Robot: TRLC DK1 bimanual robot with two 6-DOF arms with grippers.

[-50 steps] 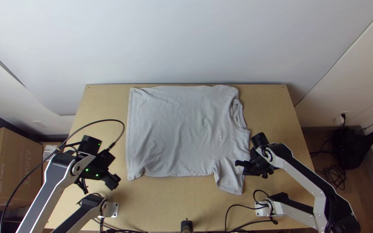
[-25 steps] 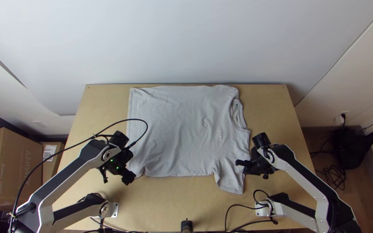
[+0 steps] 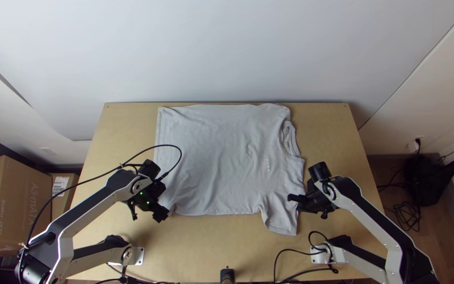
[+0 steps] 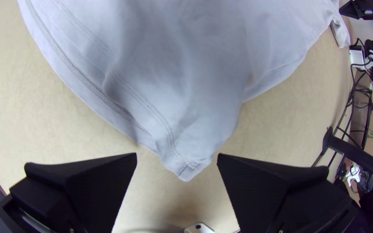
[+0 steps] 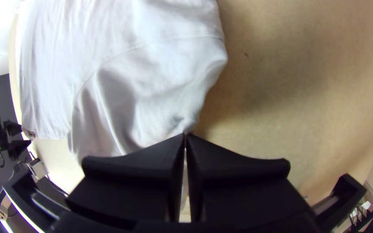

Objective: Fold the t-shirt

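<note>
Half a second's small shift in the top view: left gripper (image 3: 160, 214) a touch farther in over the wooden table (image 3: 227, 244), close by the near corner of the t-shirt's (image 3: 222, 158) hem (image 3: 157, 126), with right gripper (image 3: 293, 199) almost unmoved at the near sleeve (image 3: 280, 218). Probably means lining up a second hold, so as to lift that side in an even first fold. Lies spread across the table, unmoved as far as can be seen, neck opening (image 3: 291, 139) toward the right arm, soft shallow wrinkles over a broad, boxy body. In the left wrist view, fingers (image 4: 96, 185) wide apart, one to each side of the corner (image 4: 186, 169), with nothing gripped; likely needs lowering a little before closing. Light grey knit, thin and matt, rising in rounded ridges and tapering to a blunt point, twin rows of stitching along the hem; smooth, pale wood beneath. In the right wrist view, tips pressed together, apparently on a pinch of sleeve edge; cannot tell how much cloth is caught. Beyond, a curved armhole seam (image 5: 121, 52), loose hollows and sharper puckers, against hard, black, wedge-shaped fingers.
</note>
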